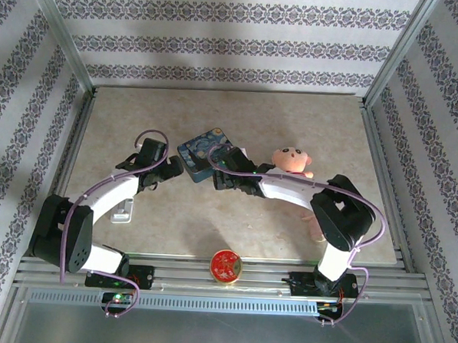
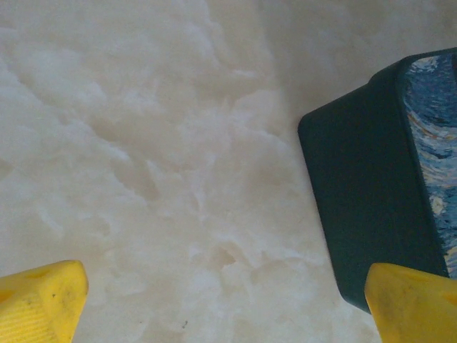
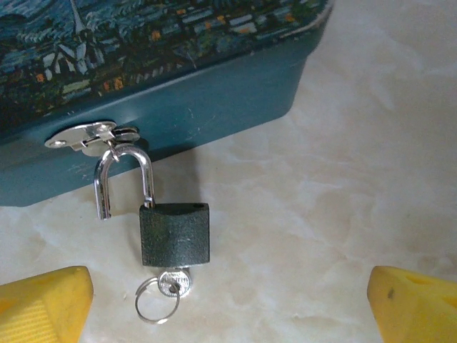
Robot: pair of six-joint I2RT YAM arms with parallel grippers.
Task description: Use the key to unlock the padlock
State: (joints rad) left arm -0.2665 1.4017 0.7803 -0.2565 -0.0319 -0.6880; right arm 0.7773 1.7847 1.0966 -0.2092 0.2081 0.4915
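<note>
Below the tin's hasp: the padlock (image 3: 175, 234) lies flat on the table (image 1: 293, 121), just beside the tin's dark blue side wall.
Tin (image 1: 203, 151): blue painted lid, dark blue walls; it sits between the two grippers in the top external view.
Hasp (image 3: 82, 136): a silvery tab on the tin's side wall; the shackle passes through it.
Shackle (image 3: 127, 175): thin and silvery. One leg enters the padlock body. The other leg, on the side away from the tin's corner, ends free outside the body.
Padlock body: dark grey, rough-textured, on the side of the hasp away from the tin, keyway end pointing away from the tin.
Key (image 3: 173, 282): seated in the keyway at the padlock end farthest from the tin, only its head showing. A thin wire ring (image 3: 156, 300) hangs from the head and rests on the table.
Right gripper (image 3: 228, 311): yellow fingers spread wide apart, holding nothing. It hangs above the padlock and key, touching neither, and faces the tin's hasp wall.
Left gripper (image 2: 228, 307): yellow fingers spread wide apart, holding nothing. One fingertip is near the tin's corner; contact cannot be judged. Bare table lies under the gap.
Plush doll (image 1: 291, 161): pink, lying on the table beyond the right arm from the tin.
Red-and-gold disc (image 1: 226, 265): round, on the table's near edge, well apart from the tin.
</note>
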